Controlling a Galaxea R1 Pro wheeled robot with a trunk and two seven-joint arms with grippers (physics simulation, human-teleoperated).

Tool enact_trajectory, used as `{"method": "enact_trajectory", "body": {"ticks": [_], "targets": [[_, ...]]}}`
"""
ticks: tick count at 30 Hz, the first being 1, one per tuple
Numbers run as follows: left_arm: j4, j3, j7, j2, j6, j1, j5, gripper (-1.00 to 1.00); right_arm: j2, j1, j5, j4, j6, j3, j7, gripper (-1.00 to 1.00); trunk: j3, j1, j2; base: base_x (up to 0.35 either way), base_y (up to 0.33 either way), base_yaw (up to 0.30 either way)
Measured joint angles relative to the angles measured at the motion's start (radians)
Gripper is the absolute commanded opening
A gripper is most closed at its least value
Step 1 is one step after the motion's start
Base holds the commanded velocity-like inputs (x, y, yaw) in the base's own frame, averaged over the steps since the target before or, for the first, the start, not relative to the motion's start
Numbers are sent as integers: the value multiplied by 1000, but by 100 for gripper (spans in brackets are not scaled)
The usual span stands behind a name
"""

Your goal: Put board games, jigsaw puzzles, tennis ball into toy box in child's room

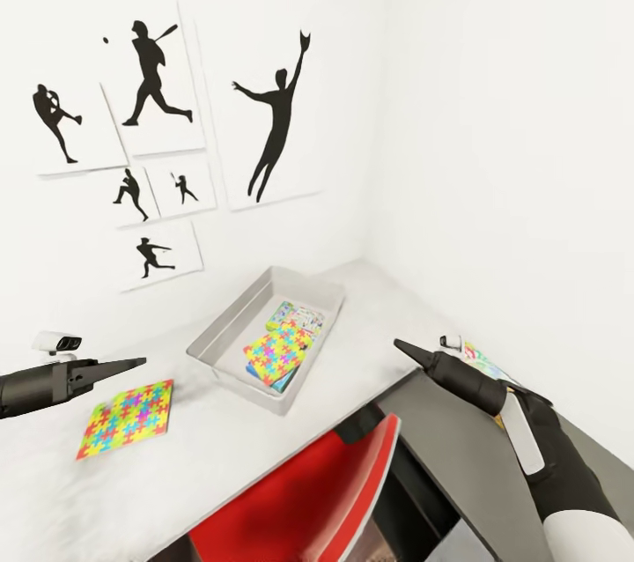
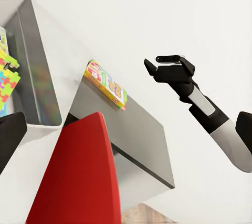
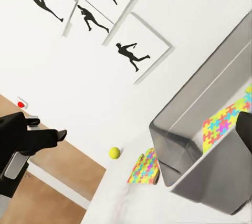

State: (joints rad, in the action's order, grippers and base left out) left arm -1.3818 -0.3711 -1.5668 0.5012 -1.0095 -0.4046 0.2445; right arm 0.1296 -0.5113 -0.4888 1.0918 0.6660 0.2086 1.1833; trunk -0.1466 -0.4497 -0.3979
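I have the L-shaped desk (image 1: pixel 370 306) in front of me, its light grey top running along the white wall and the dark grey top joining it on my right. On the light top sits the light grey rectangular toy box (image 1: pixel 231 322) with sloping walls; inside it I see 1 multicoloured jigsaw puzzle square (image 1: pixel 275 353) lying over a flat game box with cartoon print (image 1: pixel 299 315). A red chair back (image 1: pixel 308 491) stands below the desk edge.

A 2nd multicoloured jigsaw puzzle square (image 1: pixel 128 417) lies flat on the light top, just beside my left gripper (image 1: pixel 130 363) and apart from the toy box. A flat colourful board game box (image 2: pixel 106 83) rests at the far corner of the dark top, just beside my right gripper (image 1: pixel 407 349). The small yellow-green tennis ball (image 3: pixel 114 153) sits on the light top beyond the loose puzzle.

My left jaws stand wide open and hold nothing. My right jaws stand open and empty.

I judge the board game box is my next pick. It is thin and flat, so I would come in low at the edge overhanging the corner, pinch across its thickness, lift level, and carry it over the toy box wall before releasing.
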Motion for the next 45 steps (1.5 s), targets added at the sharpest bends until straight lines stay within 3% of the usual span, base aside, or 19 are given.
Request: {"method": "enact_trajectory", "body": {"ticks": [28, 45], "targets": [[0, -1, 0, 2, 0, 0, 0, 100, 5, 0, -2, -15, 1, 3, 4, 100, 31, 0, 0, -173, 27, -220], [0, 0, 0, 1, 0, 0, -1, 100, 4, 0, -1, -27, 2, 43, 7, 100, 50, 0, 0, -11, 0, -220]]}}
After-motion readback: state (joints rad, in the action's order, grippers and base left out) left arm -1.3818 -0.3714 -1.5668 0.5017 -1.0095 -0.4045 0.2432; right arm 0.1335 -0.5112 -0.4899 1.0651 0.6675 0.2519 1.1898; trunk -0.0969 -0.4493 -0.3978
